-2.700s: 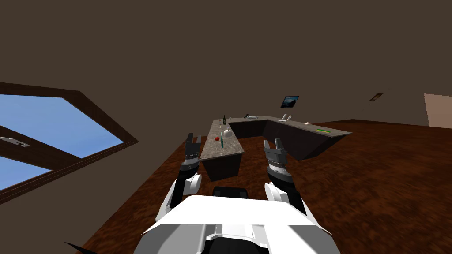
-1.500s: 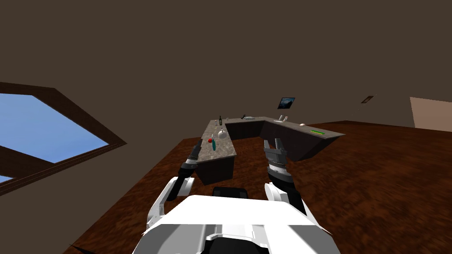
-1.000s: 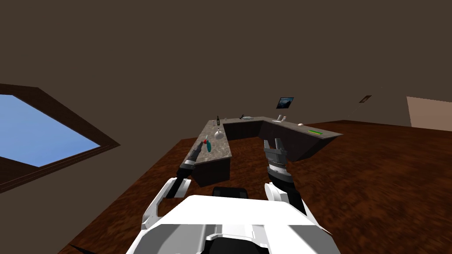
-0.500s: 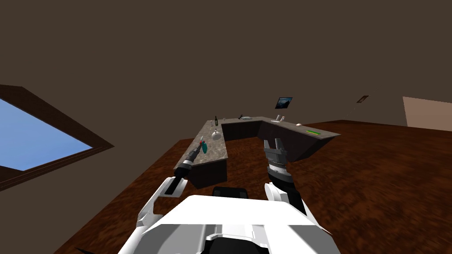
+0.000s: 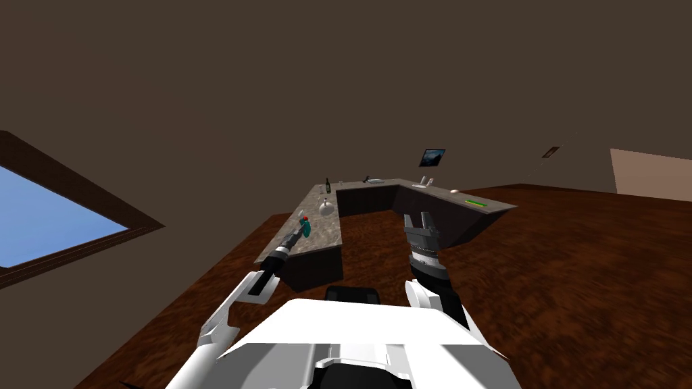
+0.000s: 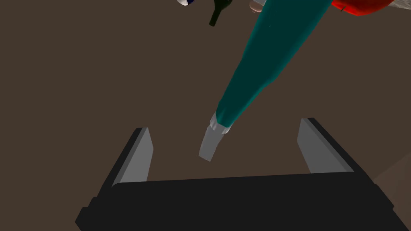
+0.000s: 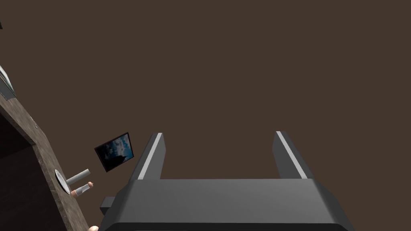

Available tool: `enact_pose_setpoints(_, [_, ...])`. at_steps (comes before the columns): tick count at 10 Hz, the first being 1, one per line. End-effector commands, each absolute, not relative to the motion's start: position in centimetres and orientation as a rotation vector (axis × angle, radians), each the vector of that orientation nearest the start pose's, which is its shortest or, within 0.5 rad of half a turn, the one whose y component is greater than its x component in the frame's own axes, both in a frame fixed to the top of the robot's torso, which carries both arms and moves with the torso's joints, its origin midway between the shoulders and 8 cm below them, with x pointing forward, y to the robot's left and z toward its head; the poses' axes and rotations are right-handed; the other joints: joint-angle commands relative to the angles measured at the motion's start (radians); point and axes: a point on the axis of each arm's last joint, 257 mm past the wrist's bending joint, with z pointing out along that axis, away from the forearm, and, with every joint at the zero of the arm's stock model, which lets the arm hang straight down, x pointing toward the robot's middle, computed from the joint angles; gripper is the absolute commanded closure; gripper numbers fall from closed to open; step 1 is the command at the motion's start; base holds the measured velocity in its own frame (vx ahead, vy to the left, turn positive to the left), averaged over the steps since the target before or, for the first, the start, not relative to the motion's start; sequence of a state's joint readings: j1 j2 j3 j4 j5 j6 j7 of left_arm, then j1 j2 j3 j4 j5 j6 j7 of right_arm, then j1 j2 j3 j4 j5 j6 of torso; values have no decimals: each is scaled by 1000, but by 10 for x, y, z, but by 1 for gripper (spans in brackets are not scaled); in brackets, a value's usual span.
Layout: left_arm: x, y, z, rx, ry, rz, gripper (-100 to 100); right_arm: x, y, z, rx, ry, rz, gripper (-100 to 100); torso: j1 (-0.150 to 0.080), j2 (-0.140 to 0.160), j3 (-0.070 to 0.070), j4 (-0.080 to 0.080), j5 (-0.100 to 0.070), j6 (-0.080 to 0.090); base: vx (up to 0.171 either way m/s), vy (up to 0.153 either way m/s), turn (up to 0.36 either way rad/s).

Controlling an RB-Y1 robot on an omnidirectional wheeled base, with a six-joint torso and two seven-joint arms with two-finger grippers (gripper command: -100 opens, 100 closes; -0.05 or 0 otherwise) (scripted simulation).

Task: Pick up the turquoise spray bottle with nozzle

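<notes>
Left wrist view: the left gripper (image 6: 224, 125) is spread wide, its two grey fingers (image 6: 138, 156) standing well apart with nothing between them gripped. The turquoise spray bottle (image 6: 269, 60) stands on the counter with its pale grey nozzle (image 6: 211, 143) pointing back at the gripper's dark body. The nozzle tip sits in the gap between the fingers, closer to the middle than to either blade, and touches neither. On the counter past the bottle's wide end lies a red round thing (image 6: 361, 6), right beside the bottle. A dark bottle (image 6: 218, 12) stands farther along the same counter.

From the head view, the left arm reaches out over the near end of the U-shaped stone-topped counter (image 5: 324, 238), and the left gripper (image 5: 298, 231) is at the turquoise bottle (image 5: 307, 229) there, near the counter's outer edge. A white round jug (image 5: 326, 209) sits farther along that same leg of the counter, and the dark bottle (image 5: 328, 185) is at its far corner. A green strip (image 5: 475, 202) lies on the opposite leg.

The right gripper (image 5: 420, 217) is held up in front of the counter's open middle, over the wooden floor (image 5: 574, 283). Its fingers (image 7: 150, 158) are equally wide apart and hold nothing.
</notes>
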State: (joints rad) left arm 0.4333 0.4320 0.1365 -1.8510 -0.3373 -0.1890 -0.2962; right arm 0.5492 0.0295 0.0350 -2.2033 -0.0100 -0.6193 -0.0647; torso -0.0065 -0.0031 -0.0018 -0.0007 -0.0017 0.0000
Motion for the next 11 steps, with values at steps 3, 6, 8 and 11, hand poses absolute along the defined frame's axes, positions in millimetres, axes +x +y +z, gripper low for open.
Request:
enact_pose_setpoints(3, [412,437,-225,-305,1603,-165,-100,335,-277,-3,715,561,1383,0,0,-1,0,0,0,0,57,-113,-15])
enact_pose_setpoints(6, [407,477,-237,-261,1667,-16,-100,335,-277,-3,715,561,1383,0,-1,0,0,0,0,0,53,-124,-11])
enact_pose_setpoints(8, [403,499,-242,-241,1698,64,-100,335,-277,-3,715,561,1383,0,1,0,0,0,0,0,38,-88,-12])
enact_pose_setpoints(11, [402,516,-247,-226,1722,131,-100,335,-277,-3,715,561,1383,0,1,1,0,0,0,0,32,-77,-6])
